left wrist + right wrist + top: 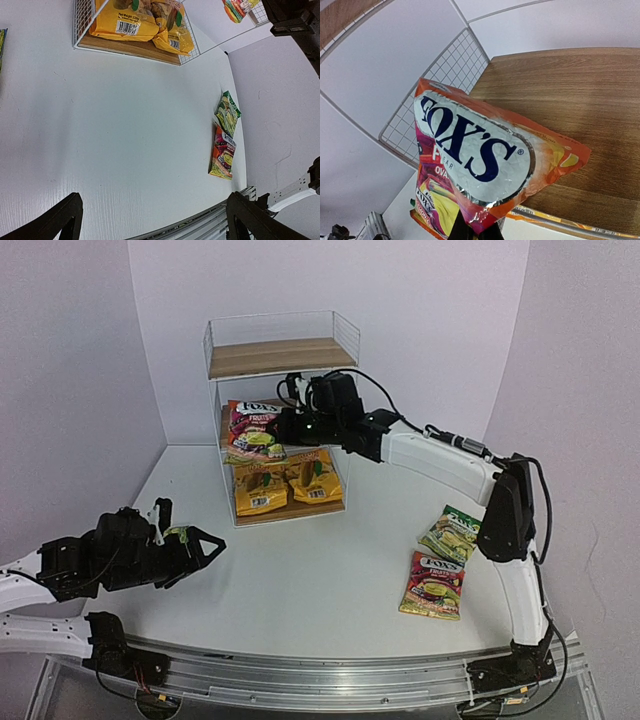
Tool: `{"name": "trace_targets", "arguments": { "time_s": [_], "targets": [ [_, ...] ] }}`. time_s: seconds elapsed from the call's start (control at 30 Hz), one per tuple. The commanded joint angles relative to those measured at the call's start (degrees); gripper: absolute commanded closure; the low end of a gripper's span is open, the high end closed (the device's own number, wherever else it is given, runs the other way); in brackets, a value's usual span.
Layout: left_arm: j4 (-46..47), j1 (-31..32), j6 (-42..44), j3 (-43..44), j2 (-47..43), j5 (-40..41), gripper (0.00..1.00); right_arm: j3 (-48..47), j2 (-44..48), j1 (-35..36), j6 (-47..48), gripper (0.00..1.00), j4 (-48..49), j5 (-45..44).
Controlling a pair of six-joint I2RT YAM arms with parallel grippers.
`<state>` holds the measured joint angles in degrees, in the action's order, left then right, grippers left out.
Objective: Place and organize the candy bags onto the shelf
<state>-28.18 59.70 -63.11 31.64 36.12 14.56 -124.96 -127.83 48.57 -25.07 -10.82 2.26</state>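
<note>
A red FOX'S bag [480, 155] fills the right wrist view, pinched at its edge by the right hand [476, 231] over the shelf [580, 100], middle board. Best lowered flat and well inside before releasing. The left hand [205, 545] gapes wide above the tabletop [330, 570].

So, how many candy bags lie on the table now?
3: a green bag and, just nearer, a red bag, both at the right, and a green one at the left. The left one is mostly hidden by the left hand.
</note>
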Motion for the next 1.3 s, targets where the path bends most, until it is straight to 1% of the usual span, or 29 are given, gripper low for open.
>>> {"name": "trace_targets", "arguments": {
  "time_s": [0.0, 0.13, 0.23, 0.53, 0.73, 0.9, 1.07, 1.2, 1.27],
  "targets": [
    [-0.48, 0.15, -0.73, 0.94, -2.27, 1.57, 0.0, 4.07, 3.77, 2.03, 5.36, 1.0, 15.53, -11.04],
    [-0.33, 0.14, -1.04, 0.61, -2.28, 1.64, 0.0, 8.32, 4.83, 2.23, 4.92, 1.0, 22.94, -13.92],
    [0.0, 0.15, -1.34, 0.2, -2.23, 1.49, 0.0, 8.34, 4.33, 2.48, 5.42, 1.0, 24.88, -13.81],
    [0.59, 0.15, -1.57, -0.26, -1.93, 1.34, 0.0, 7.32, 2.62, 3.04, 8.01, 1.0, 30.89, -20.18],
    [-0.36, 0.15, -1.56, 0.17, -1.68, 1.52, 0.0, 2.68, -1.49, 3.07, 9.99, 0.99, 30.73, -18.67],
    [-1.35, 0.15, -2.0, -0.11, -2.74, 1.87, 0.0, -1.8, -4.78, 3.03, 10.79, 0.96, 27.54, -17.4],
    [-1.98, 0.16, -2.19, -0.43, -3.7, 2.26, 0.0, -5.41, -7.44, 3.06, 11.33, 0.9, 24.37, -17.56],
    [-2.43, 0.15, -2.37, -0.36, -3.96, 2.38, 0.0, -6.26, -8.34, 3.05, 11.45, 0.84, 23.76, -18.52],
    [-2.6, 0.15, -2.36, -0.25, -3.95, 2.41, 0.0, -6.37, -8.45, 3.06, 11.53, 0.74, 23.63, -18.87]
  ]
}}
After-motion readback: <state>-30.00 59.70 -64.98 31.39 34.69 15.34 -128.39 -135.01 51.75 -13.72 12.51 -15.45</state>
